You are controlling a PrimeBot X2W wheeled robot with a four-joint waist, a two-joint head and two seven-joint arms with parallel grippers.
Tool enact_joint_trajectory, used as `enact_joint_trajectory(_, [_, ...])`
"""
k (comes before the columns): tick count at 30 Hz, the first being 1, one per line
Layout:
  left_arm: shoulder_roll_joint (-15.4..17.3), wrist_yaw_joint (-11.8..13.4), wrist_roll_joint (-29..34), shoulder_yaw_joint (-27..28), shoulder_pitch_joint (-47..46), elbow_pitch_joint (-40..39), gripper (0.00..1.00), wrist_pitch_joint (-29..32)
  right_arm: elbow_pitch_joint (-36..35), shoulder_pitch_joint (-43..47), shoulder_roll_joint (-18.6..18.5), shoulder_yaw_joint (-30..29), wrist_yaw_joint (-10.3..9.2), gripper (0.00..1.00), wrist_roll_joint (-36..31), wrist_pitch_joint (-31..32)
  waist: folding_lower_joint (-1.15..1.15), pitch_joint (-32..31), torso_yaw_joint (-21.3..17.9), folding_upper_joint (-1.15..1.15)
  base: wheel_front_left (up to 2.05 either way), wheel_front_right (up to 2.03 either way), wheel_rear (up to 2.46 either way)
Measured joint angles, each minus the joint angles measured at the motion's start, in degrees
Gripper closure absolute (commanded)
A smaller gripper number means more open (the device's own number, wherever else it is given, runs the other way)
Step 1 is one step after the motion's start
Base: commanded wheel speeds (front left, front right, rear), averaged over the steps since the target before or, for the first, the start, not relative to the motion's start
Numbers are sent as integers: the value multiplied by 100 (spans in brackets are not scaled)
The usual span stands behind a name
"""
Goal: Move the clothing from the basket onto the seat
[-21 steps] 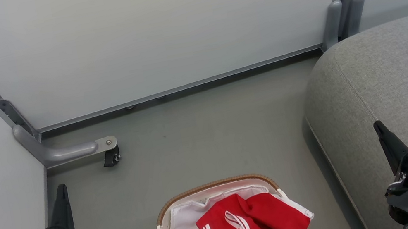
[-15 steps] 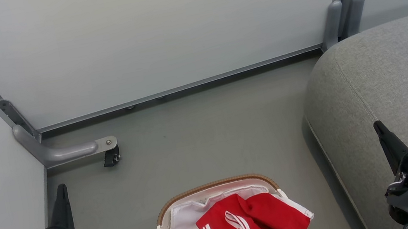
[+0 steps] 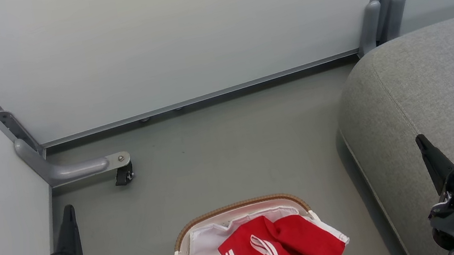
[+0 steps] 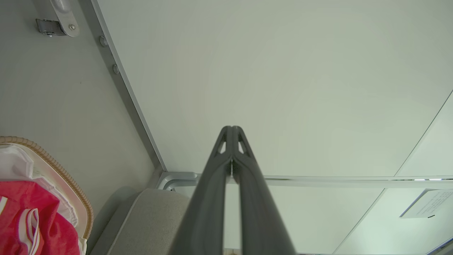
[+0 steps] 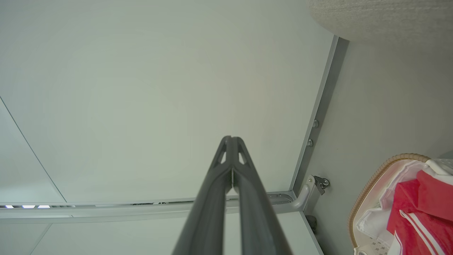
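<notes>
Evidently no pick has begun: the seat (image 3: 446,98) stands right of the basket (image 3: 236,205), which holds the red clothing (image 3: 285,243). Left end effector (image 3: 68,216) and right end effector (image 3: 424,144) flank it, fingers pressed together; next, 1 should open and descend onto the fabric.

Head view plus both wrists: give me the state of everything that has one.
clothing: bunched in the basket, one corner draped over its rim.
basket: upright on the floor beside the seat.
seat: no clothing on its visible part.
left gripper: shut, holding nothing.
right gripper: shut, holding nothing.
</notes>
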Motion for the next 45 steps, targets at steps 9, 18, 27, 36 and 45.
enact_joint_trajectory(9, [0, 0, 0, 0, 0, 0, 100, 0, 0, 0, 0, 0, 0, 100, 0, 0, 0, 0, 0, 0, 0, 0, 0])
enact_joint_trajectory(18, [0, 0, 0, 0, 0, 0, 100, 0, 0, 0, 0, 0, 0, 100, 0, 0, 0, 0, 0, 0, 0, 0, 0])
enact_joint_trajectory(27, [0, 0, 0, 0, 0, 0, 100, 0, 0, 0, 0, 0, -1, 100, 0, 0, 0, 0, 0, 0, 0, 0, 0])
enact_joint_trajectory(36, [-53, 14, 2, -144, 272, 316, 0, -77, 296, 260, 102, 51, -3, 0, -13, -64, 0, -5, 0, 0, 0, 0, 0])
enact_joint_trajectory(45, [-53, 14, 116, -444, 271, 296, 0, -318, 294, 291, 100, 53, -3, 0, -323, -320, 0, -20, 0, 0, 0, 0, 0])
